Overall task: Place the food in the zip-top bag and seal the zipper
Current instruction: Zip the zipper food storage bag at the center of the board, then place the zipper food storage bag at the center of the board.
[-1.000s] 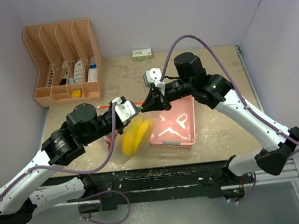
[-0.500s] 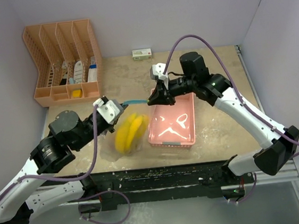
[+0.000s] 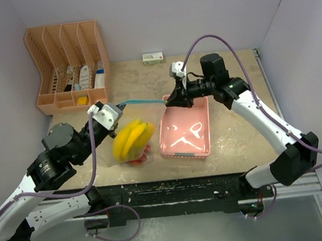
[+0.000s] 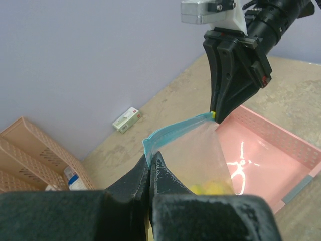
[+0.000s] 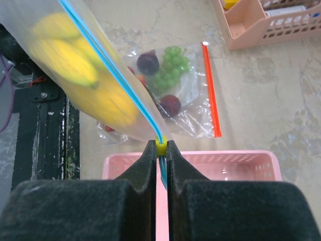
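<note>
The clear zip-top bag (image 3: 130,142) hangs between both arms, above the table. Yellow bananas (image 5: 75,60) show through its wall. Its blue zipper strip (image 3: 143,101) is stretched taut between the grippers. My left gripper (image 4: 149,159) is shut on the strip's left end (image 4: 148,145). My right gripper (image 5: 161,145) is shut on the small yellow slider (image 5: 161,147) at the strip's right end; in the left wrist view it (image 4: 216,115) pinches the bag's far corner over the pink basket (image 4: 273,150).
A second clear bag (image 5: 168,93) with a red zipper (image 5: 210,90) lies on the table under the hanging one, holding green grapes and dark fruit. The pink basket (image 3: 185,132) sits to the right. An orange organizer (image 3: 69,67) and a small box (image 3: 152,57) stand at the back.
The grippers have drawn apart: left moved left, right moved right and back. The blue zipper strip between them has grown longer, and the bag with bananas swung left.
</note>
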You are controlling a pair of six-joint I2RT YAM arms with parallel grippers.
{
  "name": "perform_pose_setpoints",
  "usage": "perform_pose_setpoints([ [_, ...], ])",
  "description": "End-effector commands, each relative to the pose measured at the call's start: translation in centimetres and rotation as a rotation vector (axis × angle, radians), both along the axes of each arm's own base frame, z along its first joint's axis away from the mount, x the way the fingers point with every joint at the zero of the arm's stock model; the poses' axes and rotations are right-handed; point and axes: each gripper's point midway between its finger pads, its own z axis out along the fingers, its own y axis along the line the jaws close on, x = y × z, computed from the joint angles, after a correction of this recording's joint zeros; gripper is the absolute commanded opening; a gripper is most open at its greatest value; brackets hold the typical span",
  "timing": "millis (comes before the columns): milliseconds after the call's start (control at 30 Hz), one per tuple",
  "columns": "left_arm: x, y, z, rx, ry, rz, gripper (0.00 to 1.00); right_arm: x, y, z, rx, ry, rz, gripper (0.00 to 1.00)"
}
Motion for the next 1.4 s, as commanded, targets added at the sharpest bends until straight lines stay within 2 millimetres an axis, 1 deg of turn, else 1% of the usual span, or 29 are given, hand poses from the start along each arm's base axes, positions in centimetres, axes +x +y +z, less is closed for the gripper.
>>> perform_pose_setpoints([
  [0, -1.3, 5.6, 9.6, -0.268, -0.203, 0.133, 0.0, 3.1, -2.7, -3.8, -0.085, 0.092, -0.159, 0.0],
  [167, -1.3, 6.2, 9.7, -0.274, -0.204, 0.155, 0.0, 3.6, -3.3, -4.3, -0.078, 0.109, -0.193, 0.0],
  [300, -1.0, 6.0, 9.5, -0.276, -0.199, 0.161, 0.0, 3.7, -3.5, -3.9, -0.068, 0.106, -0.214, 0.01],
  [367, -0.7, 5.4, 9.2, -0.274, -0.185, 0.155, 0.0, 3.8, -3.6, -3.2, -0.06, 0.105, -0.236, 0.29],
  [433, -0.2, 4.7, 8.7, -0.261, -0.163, 0.154, 0.0, 3.6, -3.7, -1.9, -0.041, 0.101, -0.252, 0.42],
  [467, 0.1, 4.3, 8.4, -0.256, -0.149, 0.158, 0.0, 3.5, -3.8, -1.0, -0.026, 0.092, -0.26, 0.51],
  [533, 0.8, 3.8, 8.1, -0.248, -0.125, 0.174, 0.0, 3.5, -4.1, 0.6, 0.004, 0.083, -0.31, 0.66],
  [600, 1.7, 3.8, 8.2, -0.268, -0.112, 0.219, 0.0, 3.8, -4.7, 2.0, 0.036, 0.077, -0.384, 0.78],
  [633, 1.9, 3.8, 8.5, -0.29, -0.12, 0.229, 0.0, 3.8, -5.0, 2.6, 0.051, 0.077, -0.416, 0.81],
  [700, 2.4, 3.5, 9.2, -0.337, -0.145, 0.246, 0.0, 3.7, -5.5, 3.0, 0.071, 0.091, -0.47, 0.83],
  [800, 4.2, 2.8, 8.9, -0.363, -0.184, 0.316, 0.0, 3.7, -6.1, 3.5, 0.111, 0.119, -0.542, 0.9],
  [833, 4.9, 2.6, 9.1, -0.393, -0.219, 0.347, 0.0, 3.7, -6.3, 3.6, 0.129, 0.124, -0.564, 0.91],
  [900, 6.3, 1.8, 8.2, -0.411, -0.262, 0.399, 0.0, 3.7, -6.7, 3.9, 0.167, 0.126, -0.606, 0.93],
  [967, 7.8, 0.3, 6.5, -0.396, -0.263, 0.418, 0.0, 3.5, -7.3, 4.1, 0.187, 0.135, -0.654, 0.96],
  [1033, 9.1, -1.5, 4.6, -0.376, -0.214, 0.408, 0.0, 3.8, -8.3, 3.8, 0.193, 0.145, -0.734, 1.0],
  [1067, 9.7, -2.4, 3.6, -0.371, -0.181, 0.4, 0.09, 3.8, -8.8, 3.6, 0.199, 0.166, -0.775, 1.0],
  [1133, 10.4, -4.1, 1.7, -0.347, -0.114, 0.366, 0.4, 4.0, -9.8, 3.1, 0.207, 0.19, -0.858, 0.99],
  [1167, 10.5, -4.6, 1.2, -0.346, -0.089, 0.347, 0.55, 4.1, -10.3, 3.0, 0.215, 0.197, -0.897, 0.99],
  [1233, 10.4, -5.3, 0.6, -0.353, -0.044, 0.305, 0.89, 4.4, -11.1, 2.7, 0.23, 0.196, -0.954, 1.0],
  [1267, 10.2, -5.7, 0.5, -0.349, -0.027, 0.275, 0.99, 4.5, -11.6, 2.4, 0.228, 0.195, -0.983, 1.0],
  [1367, 9.5, -5.9, 0.3, -0.353, 0.034, 0.22, 0.99, 4.9, -12.3, 1.6, 0.209, 0.206, -1.035, 1.0],
])
